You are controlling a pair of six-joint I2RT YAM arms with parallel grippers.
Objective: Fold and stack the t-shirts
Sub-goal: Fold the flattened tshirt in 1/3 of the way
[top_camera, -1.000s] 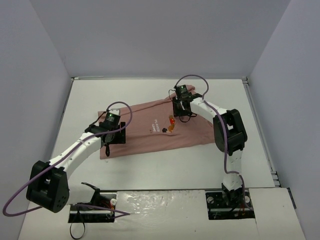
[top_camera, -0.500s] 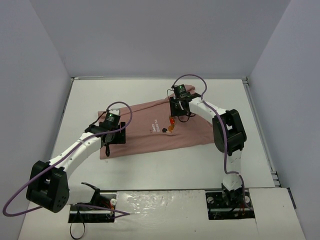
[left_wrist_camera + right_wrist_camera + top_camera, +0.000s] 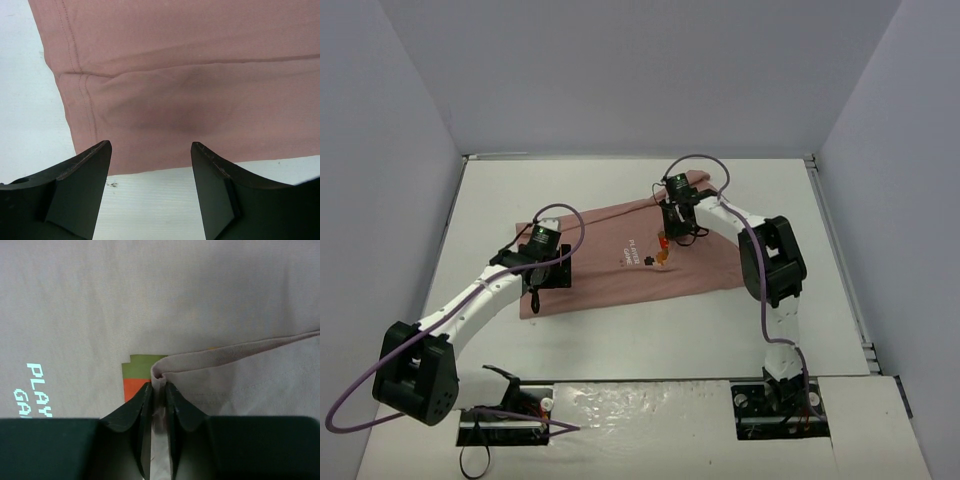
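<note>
The dusty-pink t-shirt (image 3: 620, 270) lies spread on the white table, with its small orange-and-dark graphic (image 3: 663, 251) and white lettering near the middle. My right gripper (image 3: 671, 232) is shut on a pinched fold of the shirt's cloth (image 3: 159, 371), held over the graphic (image 3: 136, 371). My left gripper (image 3: 534, 296) is open and empty, hovering at the shirt's near left corner; in the left wrist view its fingers (image 3: 82, 172) straddle the shirt's hem edge (image 3: 150, 167).
White table (image 3: 620, 340) inside grey walls. A metal rail (image 3: 640, 156) runs along the far edge. Purple cables loop over both arms.
My right gripper has moved a little to the left and down, closing on the fold of cloth. The left arm has not moved.
</note>
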